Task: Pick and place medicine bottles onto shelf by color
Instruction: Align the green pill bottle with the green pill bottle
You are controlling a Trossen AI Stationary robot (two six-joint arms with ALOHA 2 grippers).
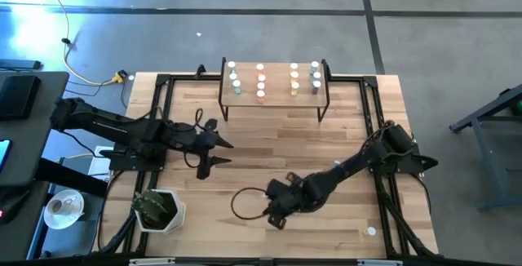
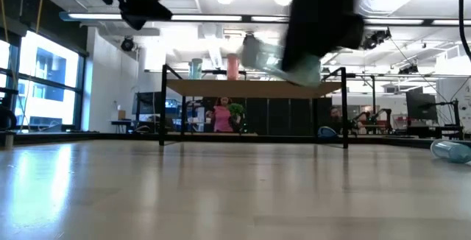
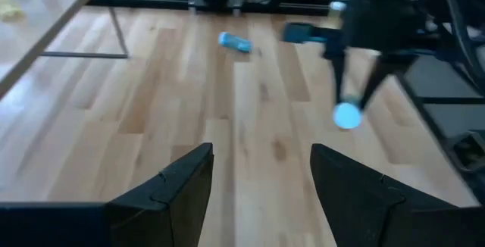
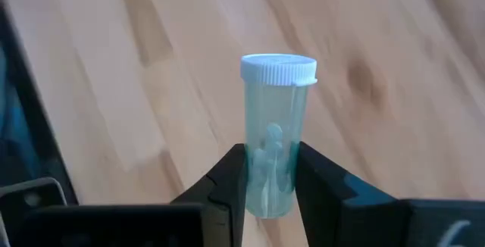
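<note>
Teal bottle point(image 4: 274, 141) with its white cap is sitting clamped between the fingers of your right gripper point(image 4: 270, 177), which is hanging above the tabletop point(image 1: 269, 144) in front of the shelf point(image 1: 274, 87). Your left gripper point(image 3: 261, 182) is waiting with fingers wide apart, off to the shelf's left front.

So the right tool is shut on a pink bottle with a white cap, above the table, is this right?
Not quite: the bottle in the right tool is pale teal, not pink. The right wrist view shows it clearly. The rest holds: its cap is white, and the tool is shut on it above the table.
</note>
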